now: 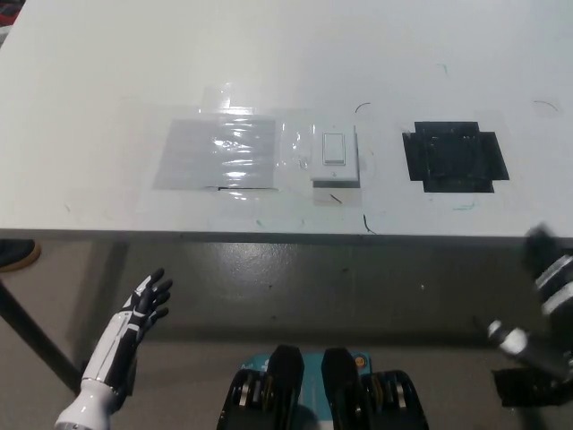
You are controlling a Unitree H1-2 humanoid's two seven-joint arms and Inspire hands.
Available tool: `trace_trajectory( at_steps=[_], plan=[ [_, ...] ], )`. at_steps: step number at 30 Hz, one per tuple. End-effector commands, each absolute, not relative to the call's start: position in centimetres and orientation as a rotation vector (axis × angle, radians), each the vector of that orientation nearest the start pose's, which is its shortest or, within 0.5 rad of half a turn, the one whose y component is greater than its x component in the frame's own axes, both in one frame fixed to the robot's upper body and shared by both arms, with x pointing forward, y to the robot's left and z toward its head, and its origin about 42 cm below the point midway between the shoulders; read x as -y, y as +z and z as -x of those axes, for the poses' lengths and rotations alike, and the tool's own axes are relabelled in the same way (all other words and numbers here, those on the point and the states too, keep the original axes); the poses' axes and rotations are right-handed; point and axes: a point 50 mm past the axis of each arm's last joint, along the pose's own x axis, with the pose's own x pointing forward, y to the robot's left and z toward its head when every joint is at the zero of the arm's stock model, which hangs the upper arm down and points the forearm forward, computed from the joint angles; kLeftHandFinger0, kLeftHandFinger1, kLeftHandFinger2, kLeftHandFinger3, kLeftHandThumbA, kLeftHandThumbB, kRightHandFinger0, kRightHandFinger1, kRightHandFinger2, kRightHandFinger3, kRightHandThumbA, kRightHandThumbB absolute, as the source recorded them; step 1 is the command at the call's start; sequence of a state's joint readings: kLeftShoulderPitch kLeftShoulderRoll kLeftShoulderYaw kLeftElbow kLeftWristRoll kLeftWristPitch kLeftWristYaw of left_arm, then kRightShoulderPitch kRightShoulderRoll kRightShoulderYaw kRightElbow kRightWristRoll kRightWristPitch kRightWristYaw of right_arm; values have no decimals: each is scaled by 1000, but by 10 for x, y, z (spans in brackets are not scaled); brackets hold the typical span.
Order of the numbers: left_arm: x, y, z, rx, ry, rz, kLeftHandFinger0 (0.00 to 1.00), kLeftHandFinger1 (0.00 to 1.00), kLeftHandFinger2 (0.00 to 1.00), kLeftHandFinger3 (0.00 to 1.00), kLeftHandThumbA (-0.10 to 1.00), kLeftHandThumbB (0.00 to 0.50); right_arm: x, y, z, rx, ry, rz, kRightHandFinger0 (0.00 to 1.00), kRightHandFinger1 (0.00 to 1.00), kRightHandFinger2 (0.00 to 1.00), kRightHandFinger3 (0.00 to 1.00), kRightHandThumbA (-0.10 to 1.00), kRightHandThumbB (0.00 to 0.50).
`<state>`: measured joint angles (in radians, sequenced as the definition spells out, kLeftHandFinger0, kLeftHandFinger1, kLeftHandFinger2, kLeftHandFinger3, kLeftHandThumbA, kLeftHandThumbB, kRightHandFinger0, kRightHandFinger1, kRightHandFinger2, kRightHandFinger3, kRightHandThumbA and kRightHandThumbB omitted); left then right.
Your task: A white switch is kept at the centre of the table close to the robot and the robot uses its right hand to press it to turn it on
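- White wall switch (pixel 334 156): flat near the tabletop's (pixel 107 72) front edge, centre.
- Left hand (pixel 143 309): below the front edge, empty, fingers spread.
- Right hand (pixel 546 269): blurred at lower right; finger state cannot be told.

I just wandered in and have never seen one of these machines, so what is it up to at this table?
Nothing is being handled yet. A white switch sits on the white table, between a patch of clear tape and a black taped square. The robot's white left hand rests below the table edge, fingers apart and empty. Its black right hand is low at the right edge, blurred, well short of the switch.
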<state>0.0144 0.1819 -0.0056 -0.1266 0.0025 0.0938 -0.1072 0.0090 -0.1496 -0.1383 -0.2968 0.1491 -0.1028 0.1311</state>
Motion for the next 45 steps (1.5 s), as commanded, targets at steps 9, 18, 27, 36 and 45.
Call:
trace_trajectory(
  at_steps=[9,18,27,36,45],
  plan=[
    [-251,143,-282,85,-145,-193,1000,1000,1000,1000,1000,103,295,408,-301,728,75,439,1000,1000,1000,1000,1000,273],
    [-251,137,-278,55,-152,-181,1000,1000,1000,1000,1000,95,234,513,-378,715,350,865,1000,1000,1000,1000,1000,242],
    [-255,134,-282,46,-180,-178,1000,1000,1000,1000,1000,101,158,547,-451,490,581,1014,1000,1000,1000,1000,1000,225],
    [-257,130,-281,34,-197,-190,1000,1000,1000,1000,1000,137,111,535,-506,281,561,1115,1000,1000,1000,1000,1000,290],
    [-255,133,-280,24,-196,-189,1000,1000,1000,1000,1000,129,85,507,-527,178,549,1226,1000,1000,1000,1000,1000,356]
  ],
)
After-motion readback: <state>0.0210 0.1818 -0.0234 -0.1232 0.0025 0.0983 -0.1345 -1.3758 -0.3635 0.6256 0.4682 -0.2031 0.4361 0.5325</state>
